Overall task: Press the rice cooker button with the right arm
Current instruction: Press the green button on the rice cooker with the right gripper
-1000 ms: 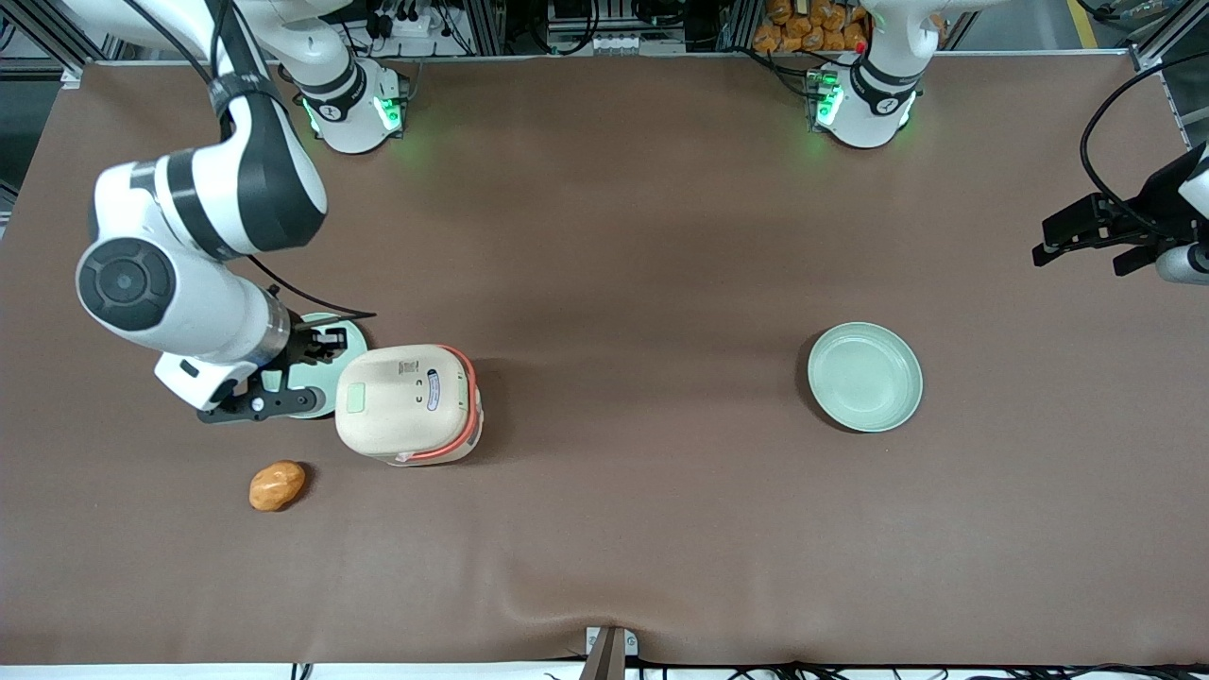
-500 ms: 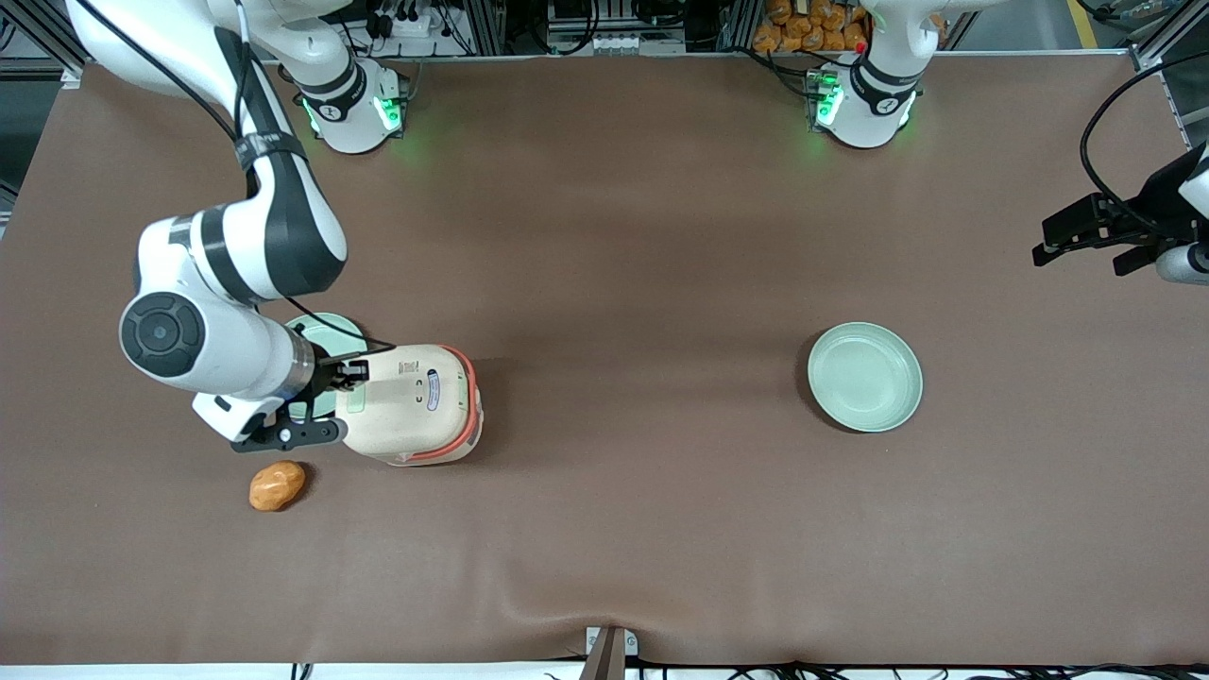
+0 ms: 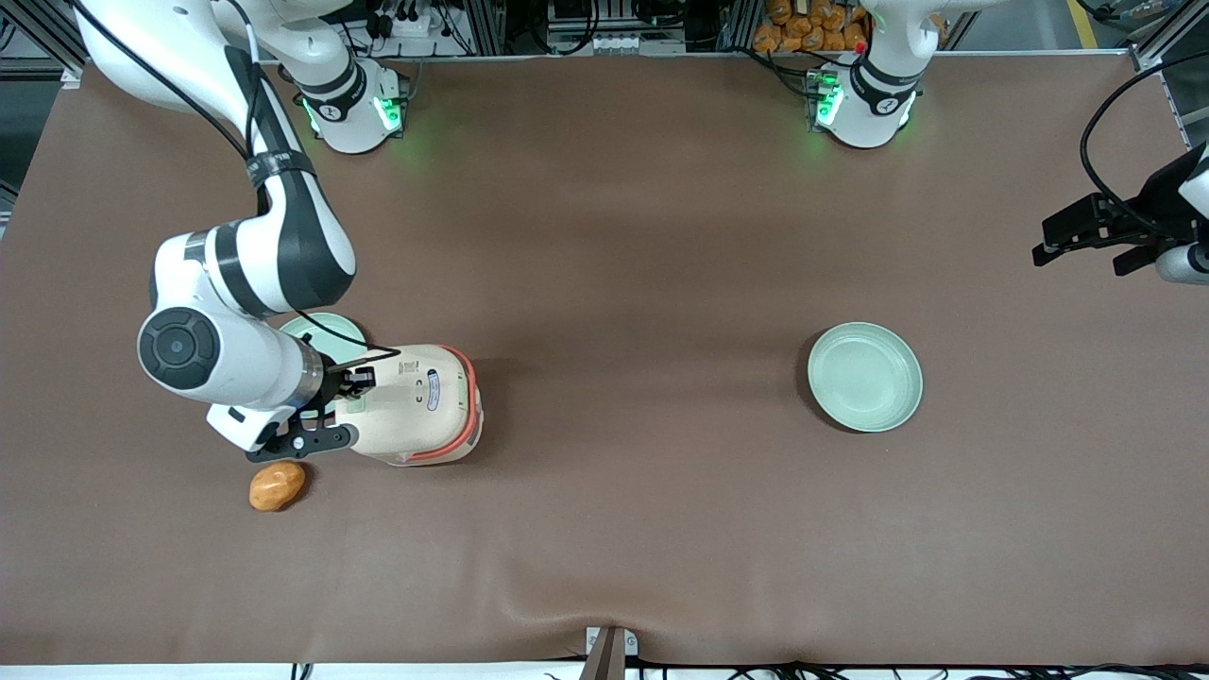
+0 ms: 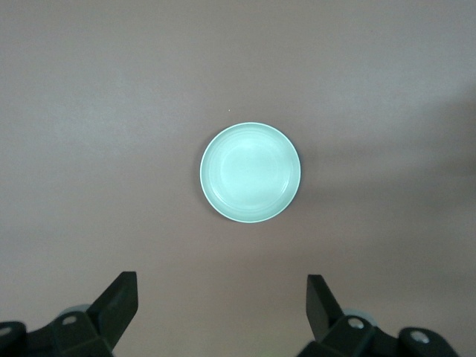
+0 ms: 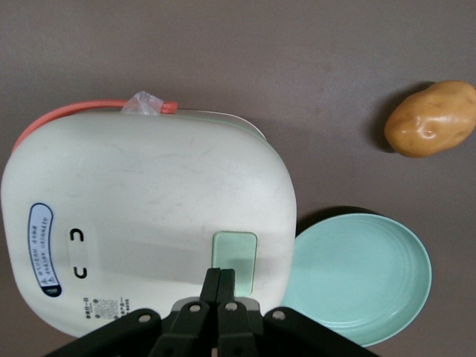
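Observation:
The cream-white rice cooker (image 3: 416,404) with its salmon-pink band stands toward the working arm's end of the table. Its pale green rectangular button (image 5: 235,260) sits on the lid near one edge. My right arm (image 3: 236,312) reaches over that edge of the lid. Its black gripper (image 5: 220,277) is shut with the two fingers pressed together, and the tips are over the edge of the green button. In the front view the gripper (image 3: 348,389) covers the button. I cannot tell if the tips touch it.
A pale green plate (image 3: 326,332) lies beside the cooker, partly under the arm, and also shows in the right wrist view (image 5: 357,277). A potato (image 3: 277,485) lies nearer the front camera. A second green plate (image 3: 864,376) lies toward the parked arm's end.
My right arm has come down and shifted a little sideways at the edge of the cooker's lid, near the green button. The cooker, plates and potato have not moved.

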You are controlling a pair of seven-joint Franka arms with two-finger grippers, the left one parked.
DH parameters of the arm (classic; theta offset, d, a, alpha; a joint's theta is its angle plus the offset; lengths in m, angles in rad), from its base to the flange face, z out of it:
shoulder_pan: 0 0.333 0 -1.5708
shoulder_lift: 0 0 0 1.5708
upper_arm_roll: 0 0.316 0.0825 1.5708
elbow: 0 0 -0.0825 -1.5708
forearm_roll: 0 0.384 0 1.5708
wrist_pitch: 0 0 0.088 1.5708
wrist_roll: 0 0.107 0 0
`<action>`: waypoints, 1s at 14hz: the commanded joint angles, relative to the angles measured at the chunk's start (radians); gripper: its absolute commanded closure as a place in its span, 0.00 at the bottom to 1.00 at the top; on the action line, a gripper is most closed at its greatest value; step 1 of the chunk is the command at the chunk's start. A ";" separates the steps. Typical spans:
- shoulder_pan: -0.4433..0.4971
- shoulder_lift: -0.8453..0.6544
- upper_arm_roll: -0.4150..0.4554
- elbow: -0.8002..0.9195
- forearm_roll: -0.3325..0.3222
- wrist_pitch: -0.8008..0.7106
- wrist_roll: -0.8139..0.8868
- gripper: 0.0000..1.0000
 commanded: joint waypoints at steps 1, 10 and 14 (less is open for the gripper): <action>-0.014 0.004 0.002 -0.021 0.010 0.025 -0.036 1.00; -0.014 0.012 0.002 -0.078 0.009 0.128 -0.037 1.00; -0.016 0.003 0.002 -0.064 0.009 0.125 -0.036 1.00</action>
